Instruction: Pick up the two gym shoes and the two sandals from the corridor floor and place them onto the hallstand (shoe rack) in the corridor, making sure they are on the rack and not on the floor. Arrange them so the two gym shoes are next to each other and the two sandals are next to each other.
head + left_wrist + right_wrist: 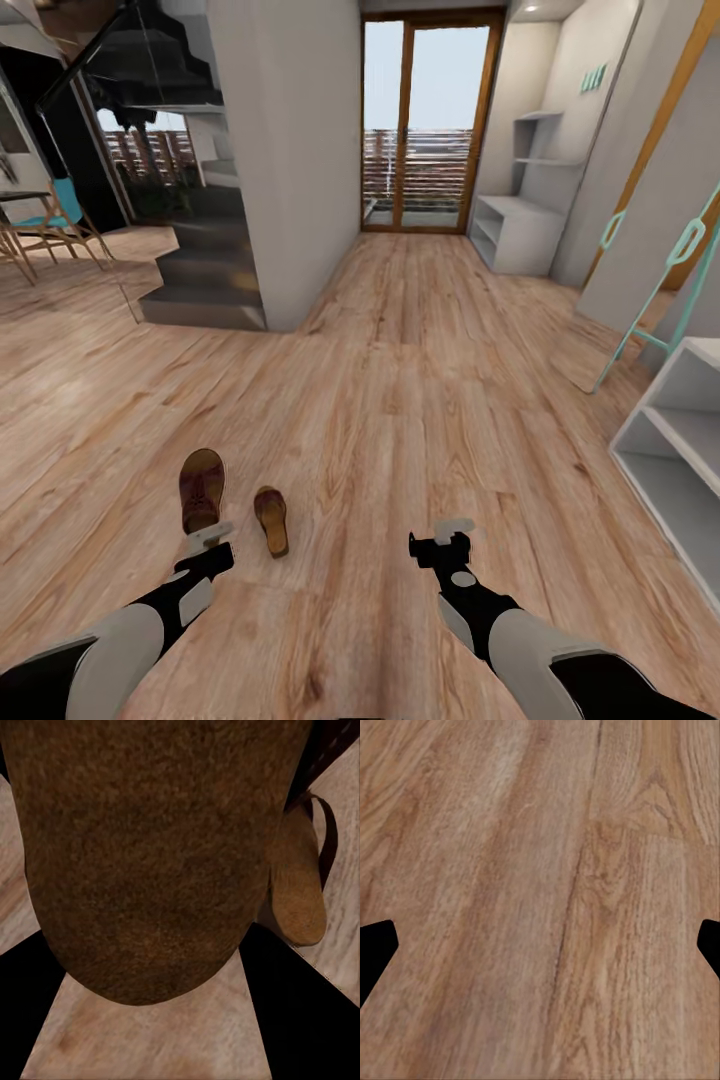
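**Left claw at the sandals**

Your left gripper (pixel 208 537) sits at the heel of the larger dark brown leather sandal (pixel 201 489); grip unclear. Its smaller mate (pixel 271 519) lies just beside. Your right gripper (pixel 452 530) hangs spread over wood-plank floor (pixel 400 400). No writing legible.

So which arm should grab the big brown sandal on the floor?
Probably the left. The left gripper sits right at the larger dark brown leather sandal, which looms close in its wrist camera. The right gripper hangs over bare light-brown wood-plank floor, well aside.
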`<state>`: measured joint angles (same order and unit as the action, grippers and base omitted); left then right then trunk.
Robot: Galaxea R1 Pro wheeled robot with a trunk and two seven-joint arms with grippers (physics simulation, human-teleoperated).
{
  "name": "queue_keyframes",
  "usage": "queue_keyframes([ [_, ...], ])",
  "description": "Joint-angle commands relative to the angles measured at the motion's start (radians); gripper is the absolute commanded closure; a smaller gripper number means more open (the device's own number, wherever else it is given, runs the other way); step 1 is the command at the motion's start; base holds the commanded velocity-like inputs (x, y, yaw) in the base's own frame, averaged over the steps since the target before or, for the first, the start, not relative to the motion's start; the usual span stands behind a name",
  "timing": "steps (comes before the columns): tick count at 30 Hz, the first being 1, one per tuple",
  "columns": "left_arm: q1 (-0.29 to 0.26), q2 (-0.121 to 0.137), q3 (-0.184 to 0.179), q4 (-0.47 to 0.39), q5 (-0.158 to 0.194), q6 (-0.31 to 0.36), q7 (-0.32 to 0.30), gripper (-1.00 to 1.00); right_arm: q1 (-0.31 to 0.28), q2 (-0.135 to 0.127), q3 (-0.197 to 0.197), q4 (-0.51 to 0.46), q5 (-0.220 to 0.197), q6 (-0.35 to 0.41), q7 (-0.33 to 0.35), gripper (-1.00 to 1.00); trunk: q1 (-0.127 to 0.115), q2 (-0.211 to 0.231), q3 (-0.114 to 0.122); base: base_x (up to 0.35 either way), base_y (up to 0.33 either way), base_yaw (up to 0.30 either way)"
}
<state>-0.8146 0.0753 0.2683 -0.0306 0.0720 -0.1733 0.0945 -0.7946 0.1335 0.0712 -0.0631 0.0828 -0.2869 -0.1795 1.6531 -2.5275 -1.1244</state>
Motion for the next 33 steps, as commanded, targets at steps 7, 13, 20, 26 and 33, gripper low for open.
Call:
queue_keyframes([
  [7,0.000,0.000,0.000,0.000,0.000,0.000,-0.001,1.00,0.000,0.000,0.000,0.000,0.000,0.000,0.000,-1.00,0.000,0.000,0.007,0.001,0.000,0.244],
  [13,0.000,0.000,0.000,0.000,0.000,0.000,-0.001,1.00,0.000,0.000,0.000,0.000,0.000,0.000,0.000,-1.00,0.000,0.000,0.014,0.000,0.000,0.244],
  [20,0.000,0.000,0.000,0.000,0.000,0.000,-0.001,1.00,0.000,0.000,0.000,0.000,0.000,0.000,0.000,-1.00,0.000,0.000,0.021,0.000,0.000,0.250],
  [26,0.000,0.000,0.000,0.000,0.000,0.000,-0.001,1.00,0.000,0.000,0.001,0.000,0.000,0.000,0.000,-1.00,0.000,0.000,0.026,0.000,0.000,0.256],
  [33,0.000,0.000,0.000,0.000,0.000,0.000,-0.001,1.00,0.000,0.000,0.001,0.000,0.000,0.000,0.000,-1.00,0.000,0.000,0.033,0.000,0.000,0.257],
])
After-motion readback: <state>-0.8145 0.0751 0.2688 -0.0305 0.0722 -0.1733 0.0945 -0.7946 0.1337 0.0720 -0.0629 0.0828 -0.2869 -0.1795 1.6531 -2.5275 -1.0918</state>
